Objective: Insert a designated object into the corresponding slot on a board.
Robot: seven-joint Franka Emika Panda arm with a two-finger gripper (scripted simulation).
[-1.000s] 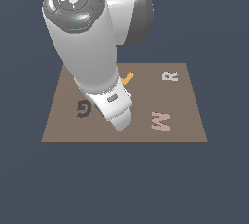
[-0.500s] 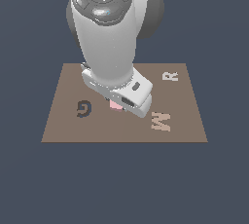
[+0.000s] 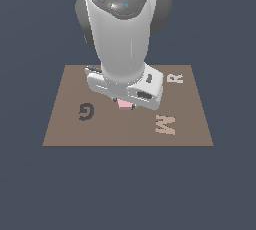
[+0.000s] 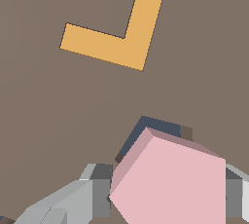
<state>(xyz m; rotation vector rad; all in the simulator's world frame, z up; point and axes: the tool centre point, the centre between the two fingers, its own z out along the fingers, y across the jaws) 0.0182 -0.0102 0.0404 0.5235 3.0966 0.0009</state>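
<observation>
The pale-pink pentagon block (image 4: 170, 181) is held between my grey fingers (image 4: 95, 196), just above the brown board (image 4: 58, 121). A strip of the dark navy pentagon slot (image 4: 153, 125) shows past the block's edge; the block covers most of it and sits slightly offset. In the exterior view only a small bit of the pink block (image 3: 125, 105) shows under the arm's wrist, near the middle of the board (image 3: 65, 134). My gripper (image 4: 168, 198) is shut on the block. The slot is hidden in the exterior view.
An orange L piece (image 4: 116, 30) lies flat on the board beyond the slot. A dark G cutout (image 3: 86, 111) is at the exterior view's left, pale letters M (image 3: 165, 124) and R (image 3: 175, 78) at its right. The arm hides the board's middle.
The arm has swung toward the exterior view's right and straightened over the board's middle. The pink block came into view under the wrist and now sits lower, over the slot.
</observation>
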